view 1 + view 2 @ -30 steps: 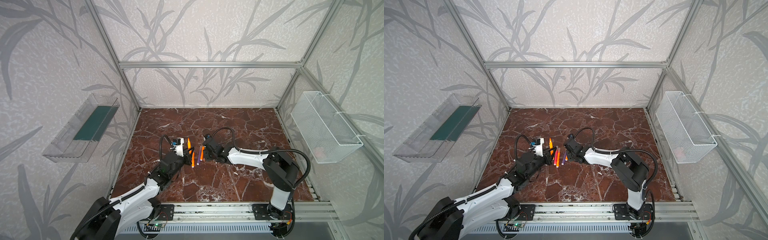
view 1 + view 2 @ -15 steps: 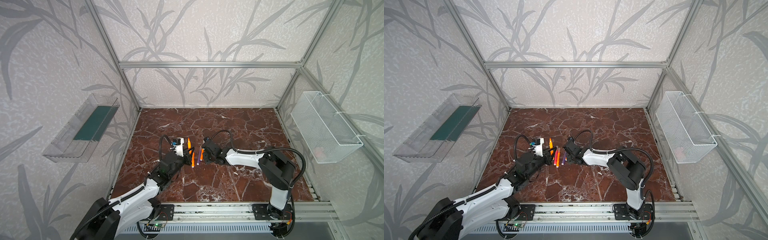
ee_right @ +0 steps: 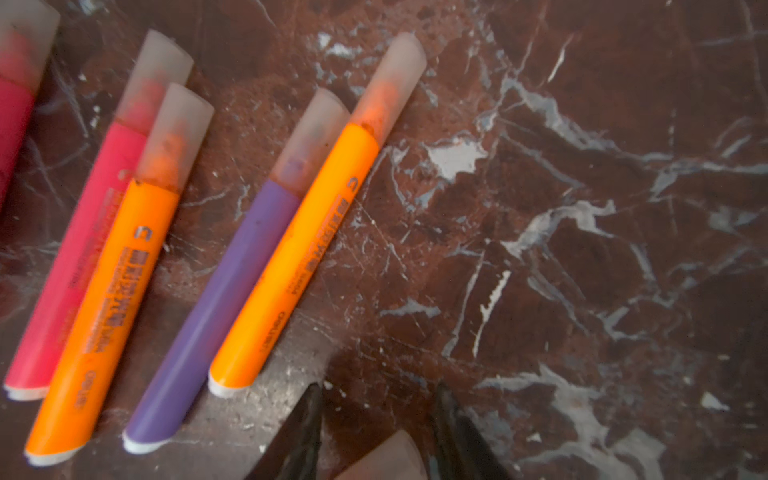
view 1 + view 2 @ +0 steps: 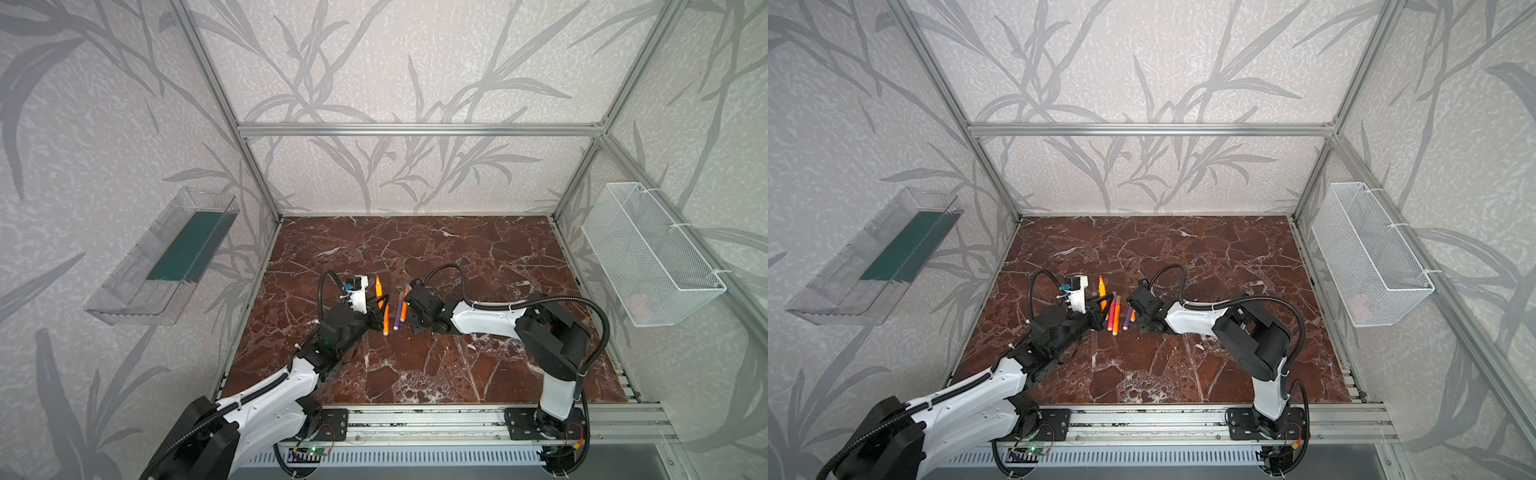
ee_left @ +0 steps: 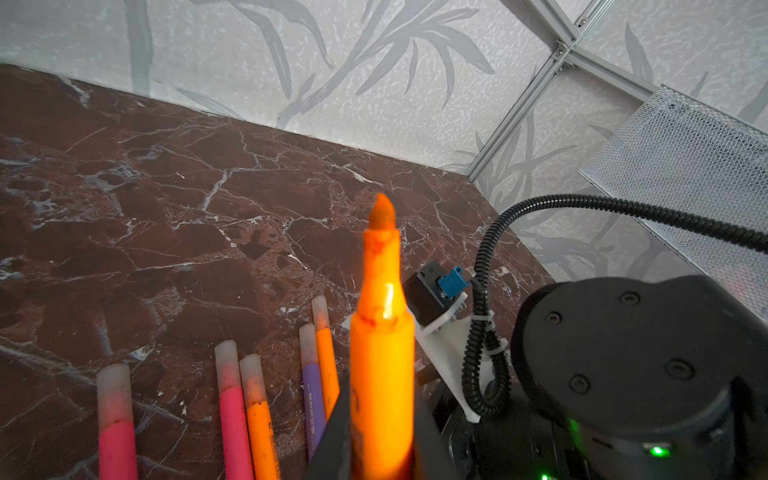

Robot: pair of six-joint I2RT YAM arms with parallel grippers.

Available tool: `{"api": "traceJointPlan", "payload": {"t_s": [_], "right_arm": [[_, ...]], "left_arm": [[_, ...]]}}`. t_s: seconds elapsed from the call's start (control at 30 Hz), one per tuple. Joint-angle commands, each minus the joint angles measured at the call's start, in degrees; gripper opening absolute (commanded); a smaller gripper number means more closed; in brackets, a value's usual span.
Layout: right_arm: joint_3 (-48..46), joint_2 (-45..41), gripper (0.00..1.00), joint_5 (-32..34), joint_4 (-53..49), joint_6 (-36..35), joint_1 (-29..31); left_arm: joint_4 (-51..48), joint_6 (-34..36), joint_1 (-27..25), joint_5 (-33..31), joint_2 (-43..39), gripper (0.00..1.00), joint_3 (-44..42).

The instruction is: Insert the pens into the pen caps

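My left gripper (image 5: 382, 415) is shut on an uncapped orange pen (image 5: 380, 332) whose pointed tip aims away from the wrist; in both top views it hangs just above the marble (image 4: 378, 291) (image 4: 1101, 291). Several capped pens lie side by side on the floor: a pink one (image 3: 79, 249), an orange one (image 3: 112, 282), a purple one (image 3: 220, 291) and another orange one (image 3: 299, 249). Just right of them my right gripper (image 3: 378, 390) (image 4: 1144, 328) is low over the floor. A loose pen cap (image 3: 386, 457) sits between its fingers, which stand apart from it.
A white wire basket (image 4: 652, 257) hangs on the right wall and a clear tray (image 4: 166, 262) on the left wall. Bare marble floor (image 4: 457, 249) stretches behind and to the right of the pens. The two grippers are close together, with the pen row between them.
My right gripper has slid a little toward the front and its jaws have narrowed slightly. The left arm and its orange pen have stayed still.
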Motion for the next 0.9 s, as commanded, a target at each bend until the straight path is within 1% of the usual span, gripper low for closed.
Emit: {"api": "traceJointPlan", "payload": {"t_s": [0.0,0.2,0.4,0.7,0.8,0.87], "right_arm": [[-1.56,-1.3,0.44,2.56,-3.16,1.28,0.96],[-4.76,-4.46,0.47,5.77,-4.76,2.55,1.97],[-6.52,-5.2,0.47,6.48,-4.4,3.21,2.06],[-2.43,-1.09,0.46,5.68,-5.07,2.26,2.06],[-1.89,0.02,0.37,5.49,-5.1,2.3,2.02],[-2.04,0.37,0.34,5.43,-4.91,2.52,2.07]], "left_arm": [[0.73,-0.37,0.26,0.27,-1.13,0.0,-0.88],[0.5,-0.53,0.28,0.43,-1.95,0.0,-1.06],[0.24,-0.62,0.24,0.7,-2.85,0.0,-1.34],[-0.37,-0.63,0.29,0.8,-3.92,0.0,-1.67],[-0.56,-0.55,0.25,0.77,-4.28,0.0,-1.7],[-0.58,-0.54,0.24,0.96,-4.34,0.0,-1.71]]}}
